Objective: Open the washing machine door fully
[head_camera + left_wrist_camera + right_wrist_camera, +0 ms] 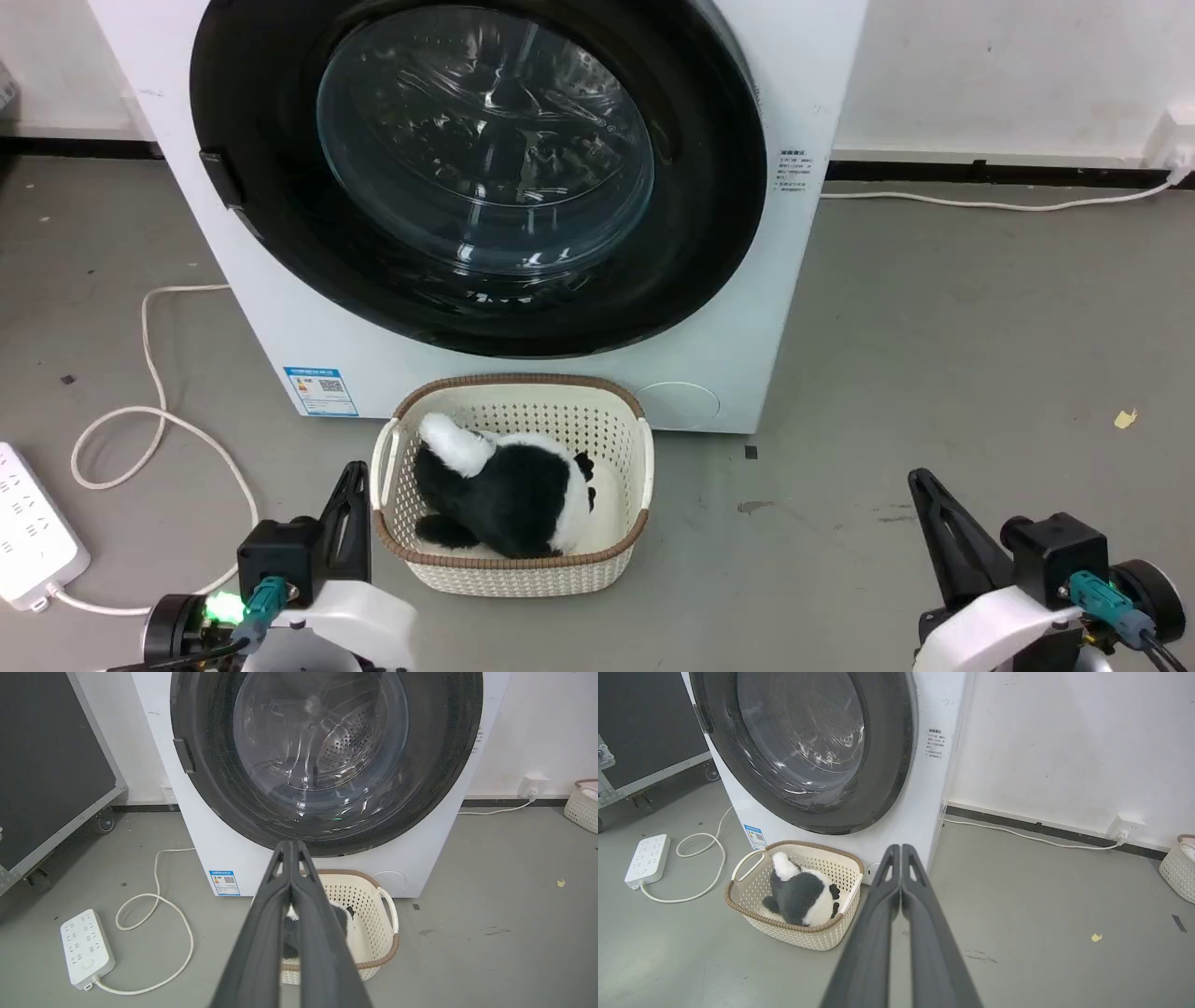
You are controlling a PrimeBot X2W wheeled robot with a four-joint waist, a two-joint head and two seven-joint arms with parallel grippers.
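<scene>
The white washing machine [523, 373] stands straight ahead on the grey floor, with a blue sticker [321, 390] low on its front. Its round glossy black door [280, 252] lies flat against the machine, closed, with a small dark handle [220, 177] on its left edge and a bulging glass window [485, 140]. The door [439, 784] [887, 779] also faces both wrist cameras. My left gripper [353, 478] rests low at the lower left, shut and empty, its tips [290, 845] pressed together. My right gripper [920, 481] sits at the lower right, also shut and empty [897, 848]. Both are well short of the door.
A cream basket [512, 569] holding a black-and-white plush toy [504, 495] sits on the floor right before the machine. A white power strip [33, 537] and looping cable [149, 411] lie to the left. A dark wheeled case [51, 774] stands at far left, another basket [1178, 870] at far right.
</scene>
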